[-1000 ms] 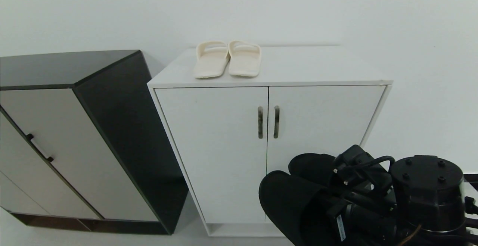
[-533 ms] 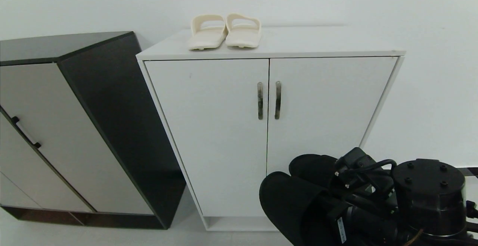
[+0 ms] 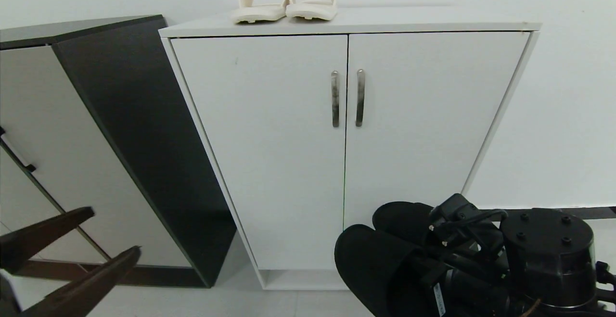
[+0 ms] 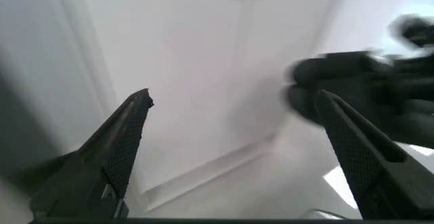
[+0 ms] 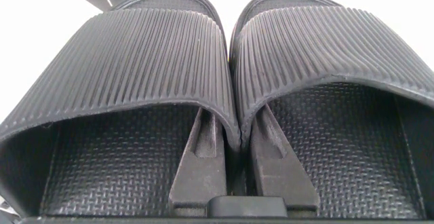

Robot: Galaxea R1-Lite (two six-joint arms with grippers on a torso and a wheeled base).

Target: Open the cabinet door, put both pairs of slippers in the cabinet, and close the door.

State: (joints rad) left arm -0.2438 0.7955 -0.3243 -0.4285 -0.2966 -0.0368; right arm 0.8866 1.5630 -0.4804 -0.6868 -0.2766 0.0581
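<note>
The white cabinet (image 3: 269, 153) stands with both doors closed, its two metal handles (image 3: 335, 98) side by side at the middle seam. A cream pair of slippers (image 3: 284, 0) lies on its top, towards the left. My right gripper (image 5: 234, 125) is shut on the black pair of slippers (image 3: 380, 259), pinching their inner strap edges together, low in front of the right door. My left gripper (image 3: 114, 229) is open and holds nothing, low at the left before the dark cabinet. The left wrist view looks between its fingers (image 4: 129, 136) at the white cabinet's foot (image 4: 203, 176).
A dark cabinet (image 3: 130, 124) with pale doors stands close to the left of the white one. A white wall (image 3: 568, 115) is behind and to the right. Pale floor (image 3: 231, 302) runs in front of both cabinets.
The head camera has sunk, so the whole picture has shifted upward. My open left gripper has come into view at the lower left. The right gripper still holds the black slippers.
</note>
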